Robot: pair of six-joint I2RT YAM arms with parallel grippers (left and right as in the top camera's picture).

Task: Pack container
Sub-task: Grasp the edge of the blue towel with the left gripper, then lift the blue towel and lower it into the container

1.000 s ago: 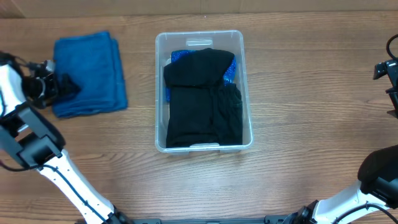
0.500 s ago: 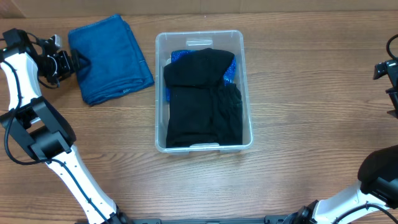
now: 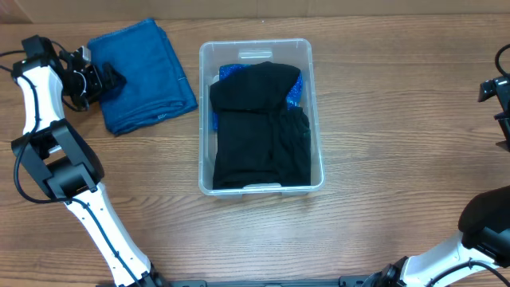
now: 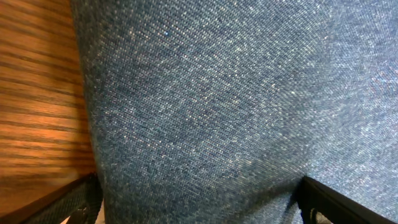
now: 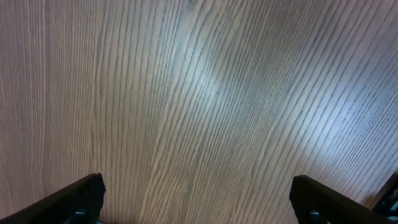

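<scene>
Left jaws: wide apart, pinching nothing. The fingertips [image 4: 68, 205] sit at the lower corners of the wrist view, and blue cloth [image 4: 217, 99] fills the gap between them and beyond.
Left arm [image 3: 38, 80]: reaches to the far-left of the table [image 3: 398, 159], with the jaws at the blue cloth's left edge.
Right jaws: also apart and empty, held over bare wood at the right edge, well away from everything.
Blue cloth: folded and lying flat, skewed to the table edge. It is left of the container [image 3: 205, 119] and not touching it.
Container: mid-table, upright, top open.
Contents: black cloth [image 3: 259, 127] covers most of the floor. A blue item [image 3: 296, 89] peeks out from under it at the far end.
Step (judged): grasp the blue cloth so it can be moved into the container.
Progress (judged): partly packed, with one piece left outside.
Method: take a deep bite over the folded edge so that every layer is between the jaws before they shut. Lift until the hanging part clears the rim, then carry it right. Turn the wrist so the cloth's long side matches the container's. Lower it onto the black cloth and release low.
Risk: a shallow bite catches only the top layer, so the fold opens and drapes over the rim.
</scene>
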